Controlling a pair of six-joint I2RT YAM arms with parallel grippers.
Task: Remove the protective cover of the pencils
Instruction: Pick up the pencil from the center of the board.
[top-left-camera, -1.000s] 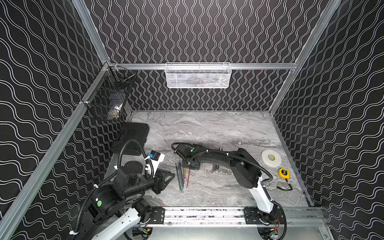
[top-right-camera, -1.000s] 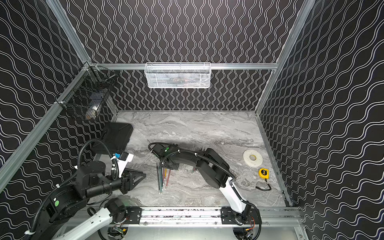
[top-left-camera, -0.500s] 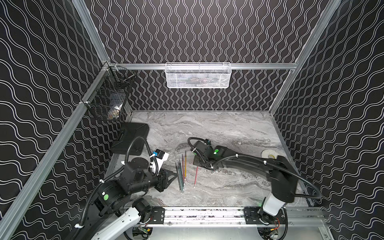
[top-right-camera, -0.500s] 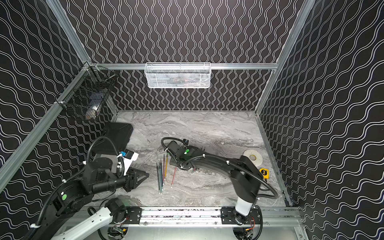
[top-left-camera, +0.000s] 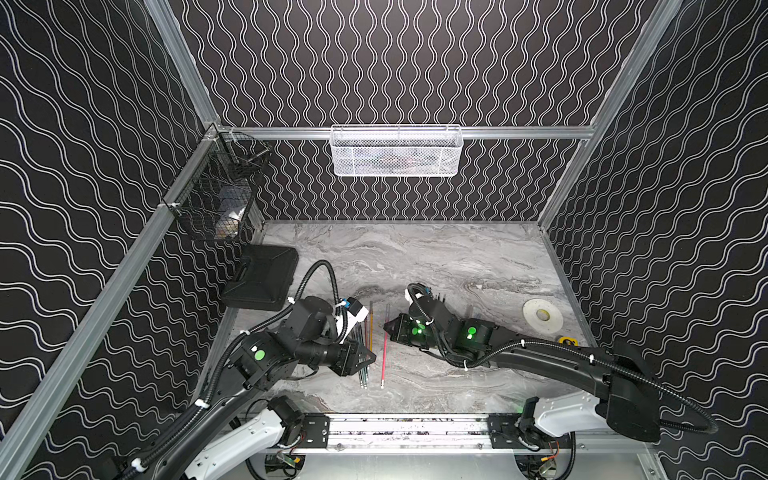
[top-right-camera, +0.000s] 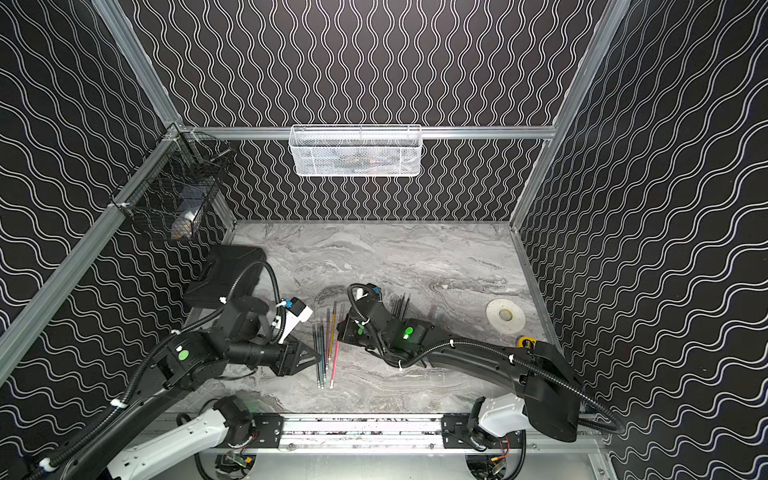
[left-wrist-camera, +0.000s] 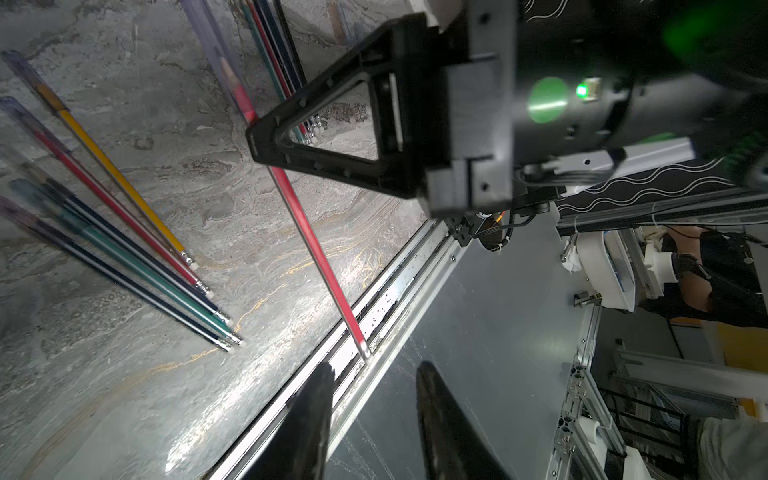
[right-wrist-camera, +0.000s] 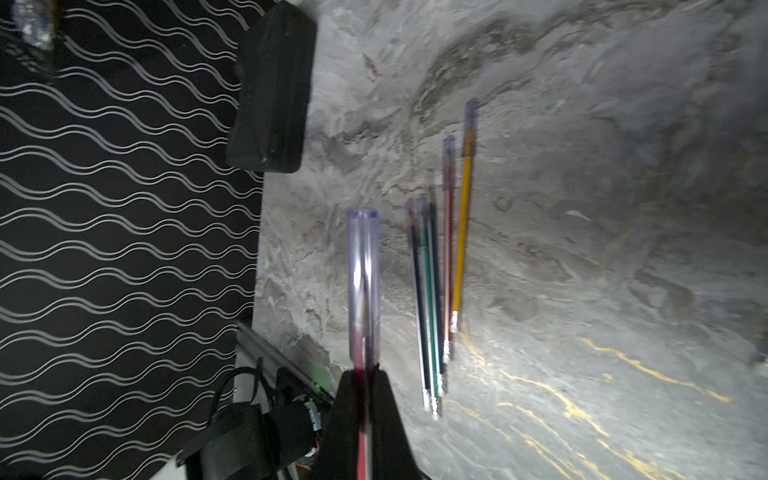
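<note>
One red pencil (left-wrist-camera: 307, 224) pinched by the right gripper (right-wrist-camera: 362, 376); the left gripper (left-wrist-camera: 376, 370) is part-spread and empty.
Nearest, the left gripper sits just left of the red pencil's near half. The right gripper is pressed tight on the shaft just behind the clear cover (right-wrist-camera: 363, 270) on its far end. Loose pencils (top-right-camera: 322, 353) lie side by side on the grey marbled table (top-left-camera: 415, 257), just left of the red one. Farther: white tape roll (top-left-camera: 542, 315) right, black case (top-left-camera: 262, 276) left, then a white mesh basket (top-left-camera: 397, 151) on the wavy-lined back wall (top-left-camera: 395, 62).

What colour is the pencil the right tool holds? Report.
Red: the long thin pencil, best in the left wrist view.
</note>
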